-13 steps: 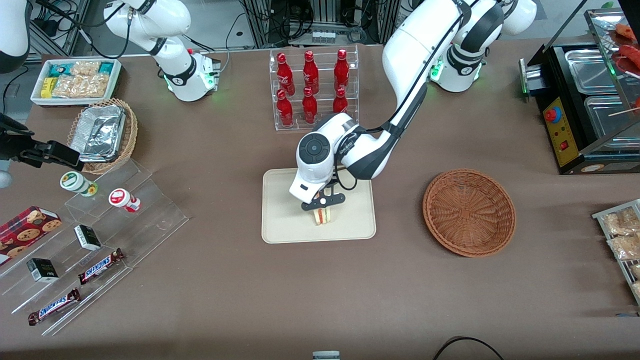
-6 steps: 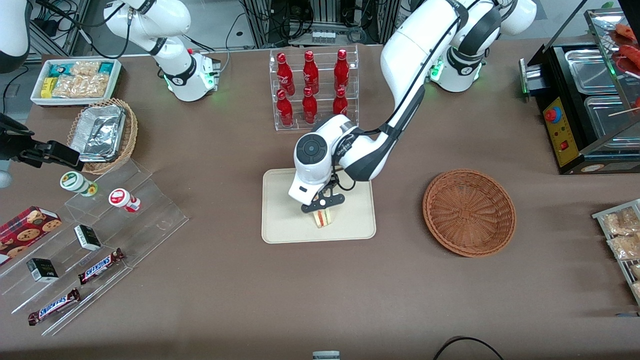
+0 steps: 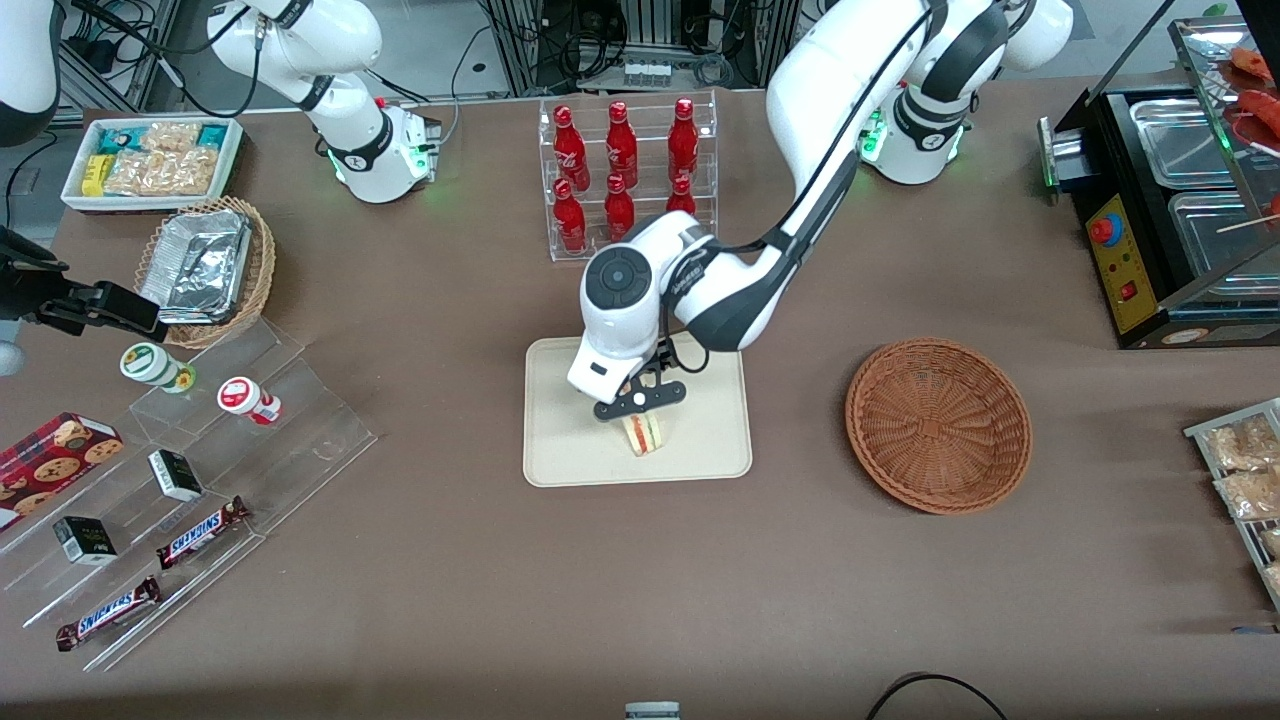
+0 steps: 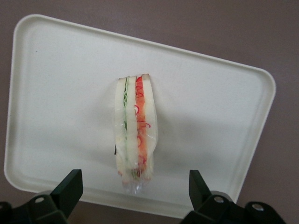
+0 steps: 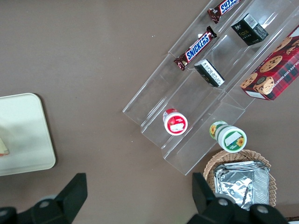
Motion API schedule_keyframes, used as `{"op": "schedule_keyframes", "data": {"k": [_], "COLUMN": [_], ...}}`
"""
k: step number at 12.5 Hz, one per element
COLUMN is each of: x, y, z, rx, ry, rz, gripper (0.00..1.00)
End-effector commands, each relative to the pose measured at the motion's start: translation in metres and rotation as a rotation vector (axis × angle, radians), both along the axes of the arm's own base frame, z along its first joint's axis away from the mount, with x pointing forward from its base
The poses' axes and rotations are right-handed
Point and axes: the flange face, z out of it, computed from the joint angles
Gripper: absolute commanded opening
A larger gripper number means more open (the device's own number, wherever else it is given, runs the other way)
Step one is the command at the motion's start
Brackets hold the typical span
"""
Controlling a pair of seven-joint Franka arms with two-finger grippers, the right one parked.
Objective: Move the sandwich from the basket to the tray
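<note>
- While the sandwich (image 4: 135, 133) stands on its edge on the cream tray (image 3: 560, 462), I read the placing step as done in substance; the wrist view shows its red and green filling layers facing up at the camera and clear film around its lower end.
- From the wrist camera I see the left gripper (image 4: 135, 186) directly above the sandwich, its two black fingertips (image 4: 69, 185) spread wide to either side with clear gaps and nothing held between them.
- From the front I see the gripper (image 3: 640, 400) hanging just above the wedge (image 3: 644, 433), which sits near the tray's middle, a little toward the front camera.
- Over toward the working arm's end of the table, the reddish-brown wicker basket (image 3: 938, 425) lies well apart from the tray, and I see nothing in it.
- My judgement: what remains is the retreat, so I would lift straight up with the fingers left wide and not sweep sideways.
- The risk I see is that a narrow wedge balanced on its edge could topple if a fingertip brushes it or catches the film.
</note>
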Motion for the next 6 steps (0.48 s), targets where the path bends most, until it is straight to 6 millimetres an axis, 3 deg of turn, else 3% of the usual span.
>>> {"op": "schedule_keyframes", "data": {"k": [1, 3, 6], "x": [-0.002, -0.005, 0.012], "y": [0.008, 0.015, 0.051], "z": [0.046, 0.07, 0.088], "rx": [0.007, 0.017, 0.062], "ry": [-0.024, -0.027, -0.004], "rz": [-0.004, -0.099, -0.197], "gripper": [1.0, 1.0, 1.0]}}
